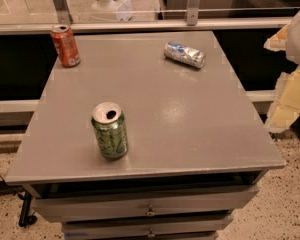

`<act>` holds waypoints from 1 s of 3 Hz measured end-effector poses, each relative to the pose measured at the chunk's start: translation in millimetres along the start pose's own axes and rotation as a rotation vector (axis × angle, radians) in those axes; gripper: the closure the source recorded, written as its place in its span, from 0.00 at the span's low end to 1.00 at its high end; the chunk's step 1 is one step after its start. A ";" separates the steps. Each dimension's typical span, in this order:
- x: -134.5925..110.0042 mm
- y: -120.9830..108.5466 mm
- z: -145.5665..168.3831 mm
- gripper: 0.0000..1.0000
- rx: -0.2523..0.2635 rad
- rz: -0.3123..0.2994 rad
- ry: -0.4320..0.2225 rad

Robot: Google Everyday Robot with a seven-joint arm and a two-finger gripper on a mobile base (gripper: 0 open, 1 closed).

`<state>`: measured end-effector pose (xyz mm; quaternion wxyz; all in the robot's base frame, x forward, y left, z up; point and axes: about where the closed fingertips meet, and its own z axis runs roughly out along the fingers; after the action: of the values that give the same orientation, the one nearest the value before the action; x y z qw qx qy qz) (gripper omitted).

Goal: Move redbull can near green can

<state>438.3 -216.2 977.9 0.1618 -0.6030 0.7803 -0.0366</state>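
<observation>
The gripper (pixel 288 98) hung off the table's (pixel 190 134) right edge, apart from everything on it; it was open, and it held no can. The redbull can (pixel 185 54) lay on its side toward the far right of the top, left of the gripper and farther back, its long axis running roughly across the table, slightly slanted. It looked silver-blue, shiny and crumpled. The green can (pixel 110 130) stood upright well apart, near the front left.
</observation>
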 end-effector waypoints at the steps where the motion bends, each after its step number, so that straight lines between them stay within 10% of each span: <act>1: 0.0 0.0 0.0 0.00 0.000 0.000 0.000; 3: -1.1 -30.5 45.2 0.00 0.018 0.017 -0.095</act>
<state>480.3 -217.1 943.1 0.2046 -0.5959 0.7765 -0.0134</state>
